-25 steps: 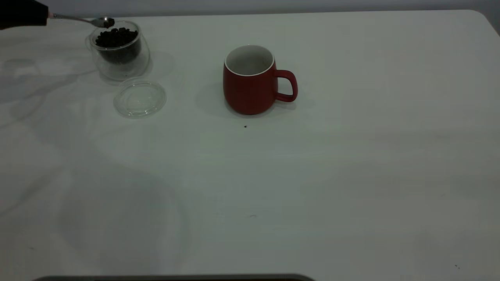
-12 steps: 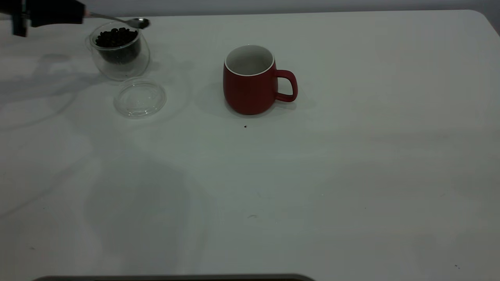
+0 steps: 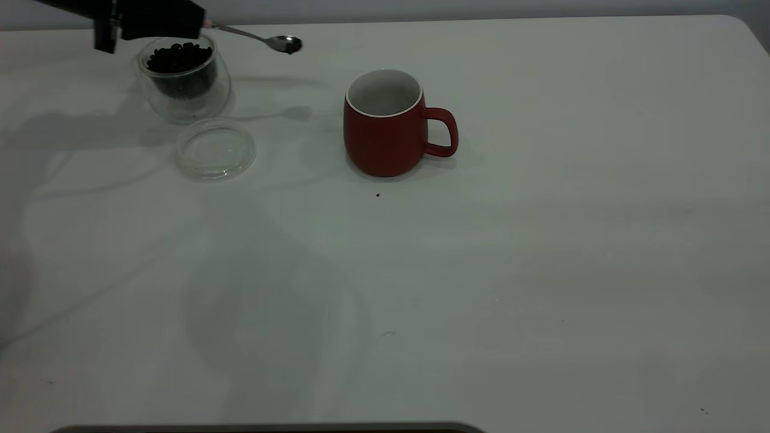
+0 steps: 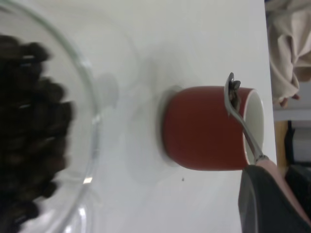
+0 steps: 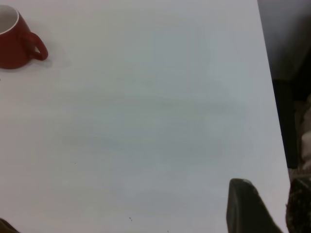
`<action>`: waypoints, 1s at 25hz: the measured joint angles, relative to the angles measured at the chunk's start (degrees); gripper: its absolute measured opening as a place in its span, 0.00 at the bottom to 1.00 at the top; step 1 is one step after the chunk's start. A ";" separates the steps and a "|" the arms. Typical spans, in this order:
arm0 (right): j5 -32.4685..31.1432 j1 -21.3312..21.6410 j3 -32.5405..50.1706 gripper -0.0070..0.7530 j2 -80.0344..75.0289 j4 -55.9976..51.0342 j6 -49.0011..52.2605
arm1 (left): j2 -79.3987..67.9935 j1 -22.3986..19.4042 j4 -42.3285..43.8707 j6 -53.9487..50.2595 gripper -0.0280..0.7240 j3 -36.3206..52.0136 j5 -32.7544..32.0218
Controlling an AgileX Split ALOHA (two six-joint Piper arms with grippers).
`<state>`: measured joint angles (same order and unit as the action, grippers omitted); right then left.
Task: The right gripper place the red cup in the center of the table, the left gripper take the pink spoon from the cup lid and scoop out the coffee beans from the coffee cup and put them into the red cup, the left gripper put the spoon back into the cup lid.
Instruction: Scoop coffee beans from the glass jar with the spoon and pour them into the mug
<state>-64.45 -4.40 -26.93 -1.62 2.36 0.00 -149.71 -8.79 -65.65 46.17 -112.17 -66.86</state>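
Note:
My left gripper (image 3: 195,23) hangs above the glass coffee cup (image 3: 183,75), shut on the pink spoon's handle (image 4: 278,180). The metal spoon (image 3: 286,43) points right, with a few coffee beans in its bowl, in the air between the coffee cup and the red cup (image 3: 385,123). The red cup stands upright near the table's middle, handle to the right, and looks empty. The clear cup lid (image 3: 215,149) lies flat in front of the coffee cup. In the left wrist view the spoon (image 4: 233,94) shows over the red cup (image 4: 204,128). My right gripper (image 5: 269,204) is open, far from the red cup (image 5: 17,43).
A single dark speck (image 3: 378,195) lies just in front of the red cup. The white table (image 3: 541,270) stretches wide to the right and front. Its right edge (image 5: 272,97) runs close to my right gripper.
My left gripper has carried the loaded spoon from over the coffee cup to the right, toward the red cup. Cups and lid have not moved.

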 joint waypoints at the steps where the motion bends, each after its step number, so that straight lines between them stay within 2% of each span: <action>1: 0.00 0.00 0.00 0.32 0.00 0.00 0.00 | 0.00 0.64 0.00 -0.10 0.19 0.00 0.00; 16: 0.00 0.00 0.00 0.32 0.00 0.00 0.00 | 0.00 9.19 0.00 1.98 0.19 0.00 0.00; 21: 0.00 0.00 0.00 0.32 0.00 0.00 0.00 | 0.00 9.80 0.06 5.23 0.19 0.00 -0.06; 25: 0.00 0.00 0.00 0.32 0.00 0.00 0.00 | 0.00 9.93 0.67 12.08 0.19 0.00 -0.06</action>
<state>-64.45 -4.40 -26.93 -1.62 2.36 0.00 -149.71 1.14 -64.98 58.25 -112.17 -66.93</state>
